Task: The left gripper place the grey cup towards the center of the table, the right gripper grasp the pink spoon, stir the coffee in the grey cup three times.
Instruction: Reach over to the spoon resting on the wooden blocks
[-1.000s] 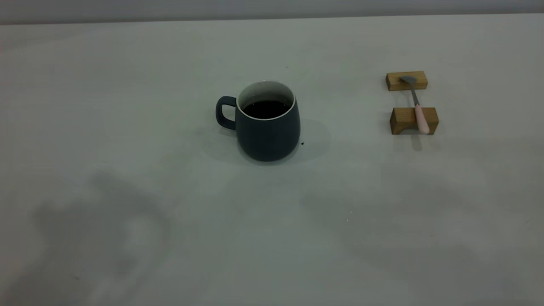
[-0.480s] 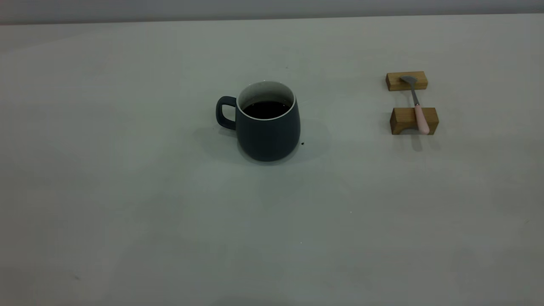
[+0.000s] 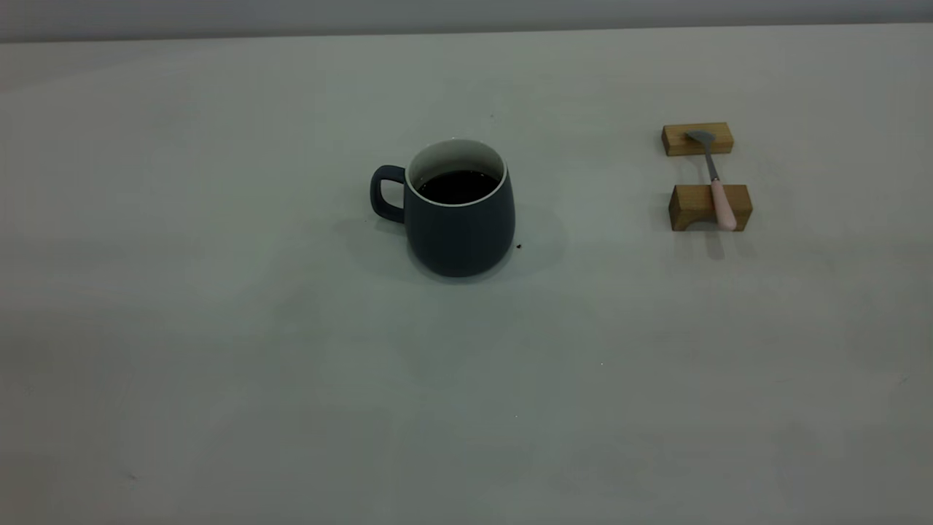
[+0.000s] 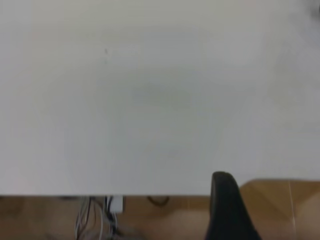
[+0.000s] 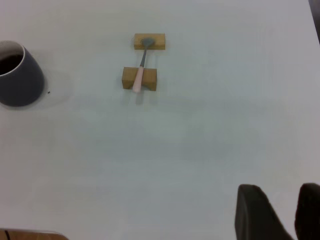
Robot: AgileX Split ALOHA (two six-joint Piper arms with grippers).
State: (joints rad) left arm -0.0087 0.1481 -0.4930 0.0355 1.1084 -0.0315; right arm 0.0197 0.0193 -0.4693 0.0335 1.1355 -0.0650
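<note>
The grey cup [image 3: 459, 211] is parked upright near the middle of the worktop [image 3: 219, 328], handle pointing toward the left arm's side in the exterior view. The coffee [image 3: 457, 187] can be seen inside it — a dark, flat surface sitting a bit below the white rim. A tiny dark speck [image 3: 518, 246] is spotted on the worktop just beside the cup's base.

Well apart from the cup, on the right arm's side, the pink spoon [image 3: 716, 188] is laid across two small wooden blocks: its grey bowl is rested on the far block [image 3: 696, 139], and the pink handle is draped over the near block [image 3: 708, 208], with the tip sticking out past the front edge. The spoon isn't being touched by anything.

Neither arm is caught in the exterior view. From the right wrist view, the right pincer [image 5: 280, 212] is seen held high above the worktop, its two dark fingers [image 5: 255, 212] parted with a gap between them and nothing held. The cup and spoon are seen far off from there. In the left wrist view, only one dark finger of the left pincer [image 4: 227, 210] is caught, over the worktop's edge with wooden floor [image 4: 280, 205] and some cables [image 4: 97, 217] beyond — whether it's released or clenched can't be told.
</note>
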